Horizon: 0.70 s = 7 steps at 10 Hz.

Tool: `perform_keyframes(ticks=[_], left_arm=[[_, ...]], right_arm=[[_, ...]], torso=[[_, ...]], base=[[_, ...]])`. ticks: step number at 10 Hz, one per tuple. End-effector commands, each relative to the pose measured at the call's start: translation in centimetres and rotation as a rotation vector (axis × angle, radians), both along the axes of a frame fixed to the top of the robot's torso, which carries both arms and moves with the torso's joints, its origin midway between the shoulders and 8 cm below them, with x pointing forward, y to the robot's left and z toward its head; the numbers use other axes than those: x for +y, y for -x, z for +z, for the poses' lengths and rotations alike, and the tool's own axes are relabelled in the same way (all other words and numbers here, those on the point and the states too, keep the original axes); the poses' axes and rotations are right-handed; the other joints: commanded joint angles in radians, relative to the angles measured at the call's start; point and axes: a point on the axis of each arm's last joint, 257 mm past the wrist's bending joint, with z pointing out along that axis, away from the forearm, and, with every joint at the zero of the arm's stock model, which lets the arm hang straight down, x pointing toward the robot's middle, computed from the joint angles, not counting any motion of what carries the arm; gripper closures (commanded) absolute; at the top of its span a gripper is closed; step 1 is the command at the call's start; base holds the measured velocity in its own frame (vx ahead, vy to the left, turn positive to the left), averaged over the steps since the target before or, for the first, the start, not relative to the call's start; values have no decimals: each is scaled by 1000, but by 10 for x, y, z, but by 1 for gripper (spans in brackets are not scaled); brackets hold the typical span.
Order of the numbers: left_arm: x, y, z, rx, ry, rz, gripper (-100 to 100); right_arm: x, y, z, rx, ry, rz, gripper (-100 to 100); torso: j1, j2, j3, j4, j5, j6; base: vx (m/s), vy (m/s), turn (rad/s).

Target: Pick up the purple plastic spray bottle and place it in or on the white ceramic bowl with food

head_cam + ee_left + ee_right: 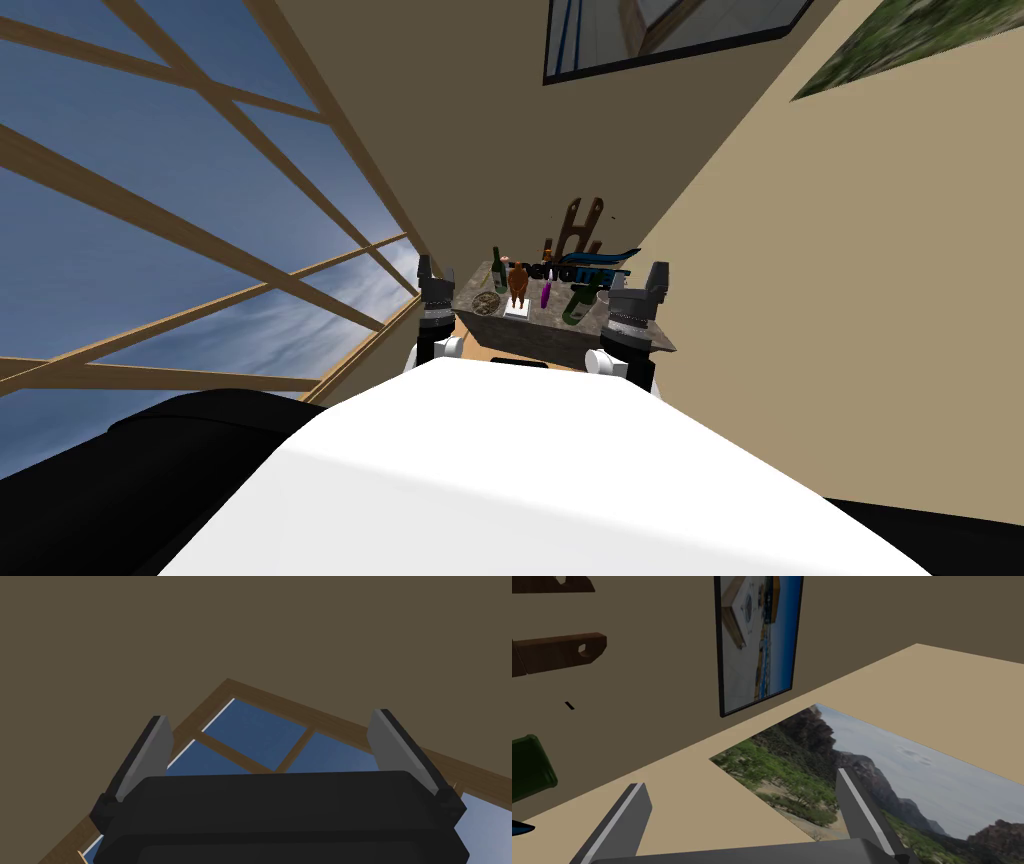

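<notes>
Tan walls (800, 300) closed in on both sides of the head view, with a big timber-framed window (150, 250) full of blue sky across the left half. Dead centre of the frame sat a small mottled grey bench (520, 335), crowded with things. On it the purple spray bottle (545, 293) stood upright near the middle, just right of a brown figurine (517, 284). The bowl (487, 302), shallow and round with mottled food in it, lay toward the bench's left front part, apart from the spray bottle, with the figurine between them. A dark green bottle (498, 268) stood upright behind the bowl, and a second green bottle (577, 304) leaned over at the right side. I had the left gripper (427, 270) raised beside the bench's left edge and the right gripper (655, 277) beside its right edge, both apart from the spray bottle. In each wrist view the two fingers stood spread wide.
</notes>
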Motion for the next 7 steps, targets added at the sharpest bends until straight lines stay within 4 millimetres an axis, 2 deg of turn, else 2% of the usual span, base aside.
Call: perform_keyframes(ticks=[1,4,7], left_arm=[[0,0,0,0,0,0,0],[0,0,0,0,0,0,0],[0,0,0,0,0,0,0]], right_arm=[[5,-2,4,2,43,16,-100],[13,-12,0,48,131,34,-100],[17,-28,-15,132,201,26,-100]], torso=[[0,0,0,0,0,0],[3,5,3,1,1,0],[4,7,4,1,1,0]], base=[[-23,11,1],[-80,40,5],[-100,64,11]])
